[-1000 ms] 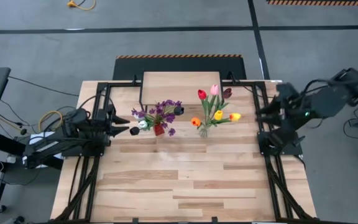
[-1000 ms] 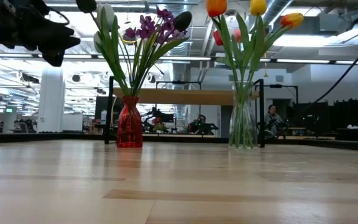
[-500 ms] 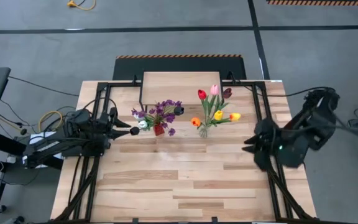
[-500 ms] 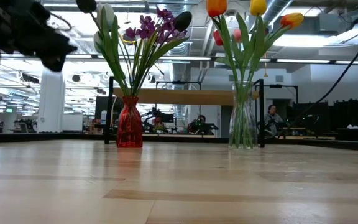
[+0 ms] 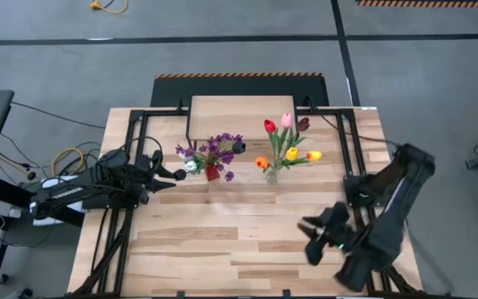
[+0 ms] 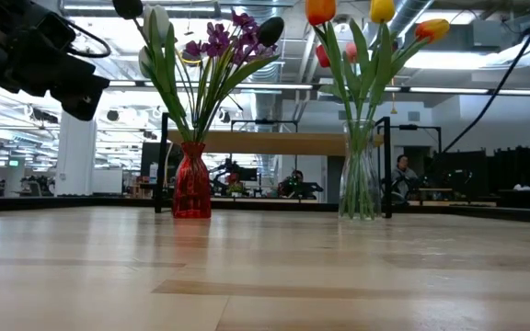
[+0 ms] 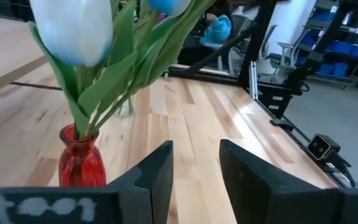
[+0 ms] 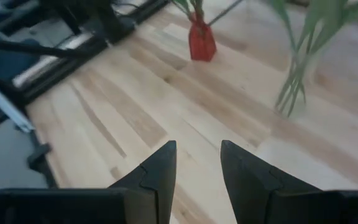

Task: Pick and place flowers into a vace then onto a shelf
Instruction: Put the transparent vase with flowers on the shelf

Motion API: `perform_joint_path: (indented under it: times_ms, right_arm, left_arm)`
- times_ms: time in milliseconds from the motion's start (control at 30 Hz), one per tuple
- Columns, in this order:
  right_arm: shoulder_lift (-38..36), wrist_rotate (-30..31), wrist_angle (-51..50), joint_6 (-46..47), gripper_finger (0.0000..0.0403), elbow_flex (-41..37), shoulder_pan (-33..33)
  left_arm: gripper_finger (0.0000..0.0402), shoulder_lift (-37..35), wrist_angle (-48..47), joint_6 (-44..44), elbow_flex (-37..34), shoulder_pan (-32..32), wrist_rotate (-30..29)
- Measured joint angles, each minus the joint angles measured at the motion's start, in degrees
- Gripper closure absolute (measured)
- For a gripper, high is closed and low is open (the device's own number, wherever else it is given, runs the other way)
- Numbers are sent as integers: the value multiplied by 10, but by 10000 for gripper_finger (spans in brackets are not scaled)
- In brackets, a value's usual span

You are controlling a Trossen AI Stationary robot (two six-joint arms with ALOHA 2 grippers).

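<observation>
Flowers [image 5: 288, 141] stand in two vases at the far middle of the table [image 5: 222, 249], just before the shelf [image 5: 239, 112]. Nearer, the right gripper [image 5: 312, 237] hovers empty, fingers parted. The left gripper [image 5: 177, 174], also parted and empty, points at the red vase [image 5: 212, 173].

I note my right gripper [image 5: 312, 239] has swung along the table's right side toward the front over the bare planks, its parted fingers empty. My left gripper [image 5: 175, 175] has edged slightly nearer the red glass vase [image 5: 212, 173].
</observation>
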Motion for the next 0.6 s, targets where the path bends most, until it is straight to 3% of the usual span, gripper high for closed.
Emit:
perform_joint_path:
  times_ms: [133,367,600]
  right_arm:
    - [92,-18,22,27,285,0,-18]
    - [224,-103,127,26,285,13,-86]
    - [273,-60,154,-2,285,72,-111]
  left_arm:
    - [282,0,-1,-1,0,0,3]
    - [282,0,-25,-3,0,0,5]
    - [282,0,-29,3,0,-3,3]
